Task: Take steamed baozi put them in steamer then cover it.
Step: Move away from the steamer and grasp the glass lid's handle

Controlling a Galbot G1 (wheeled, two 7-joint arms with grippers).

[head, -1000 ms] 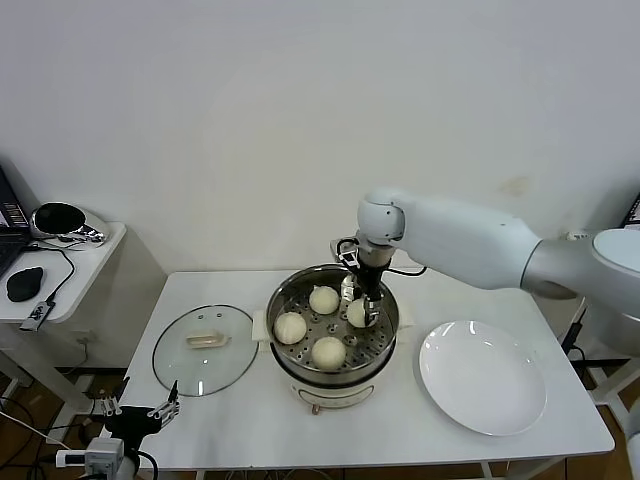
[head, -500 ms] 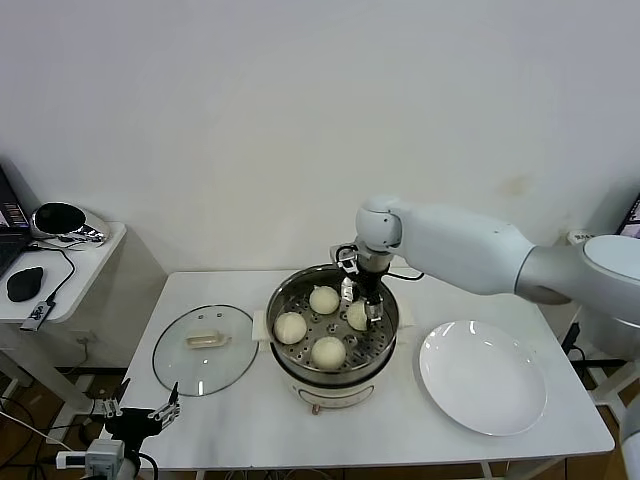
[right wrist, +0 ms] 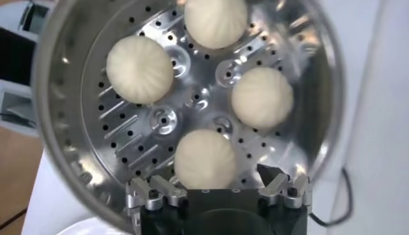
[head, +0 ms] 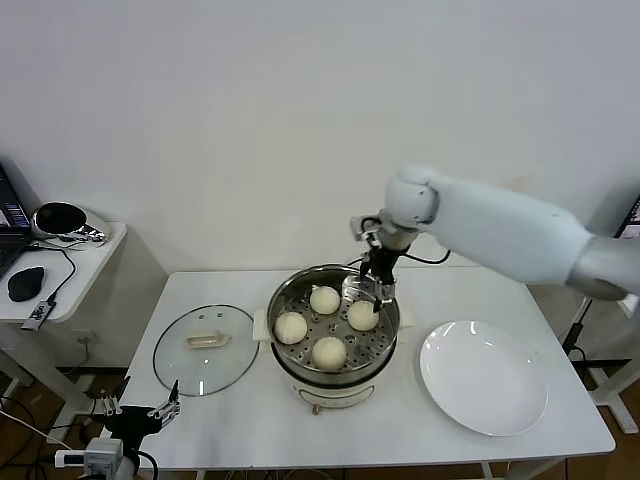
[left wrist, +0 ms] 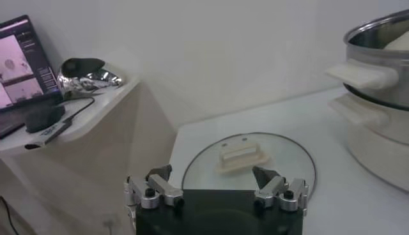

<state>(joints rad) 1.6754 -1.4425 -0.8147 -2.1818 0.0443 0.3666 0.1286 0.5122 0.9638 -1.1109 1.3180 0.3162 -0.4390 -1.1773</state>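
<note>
The steamer (head: 281, 303) stands mid-table with several steamed baozi (head: 362, 315) on its perforated tray (right wrist: 160, 121). My right gripper (head: 380, 284) hovers open just above the steamer's far right rim, holding nothing. In the right wrist view the nearest baozi (right wrist: 206, 159) lies below the open right gripper (right wrist: 214, 182), apart from it. The cover (head: 205, 347), a glass lid with a cream handle (left wrist: 240, 154), lies flat on the table left of the steamer. My left gripper (head: 140, 412) stays open low at the table's front left corner; the left wrist view shows this gripper (left wrist: 211, 175) facing the cover.
A white plate (head: 483, 376) lies bare on the table right of the steamer. A side table (head: 60, 285) at the far left carries a laptop (left wrist: 22, 64), a mouse and cables. The steamer's side handle (left wrist: 361, 73) juts toward the cover.
My right gripper opened and let go of the baozi at the tray's right, then rose out of the steamer and shifted slightly right. The left arm has not moved.
</note>
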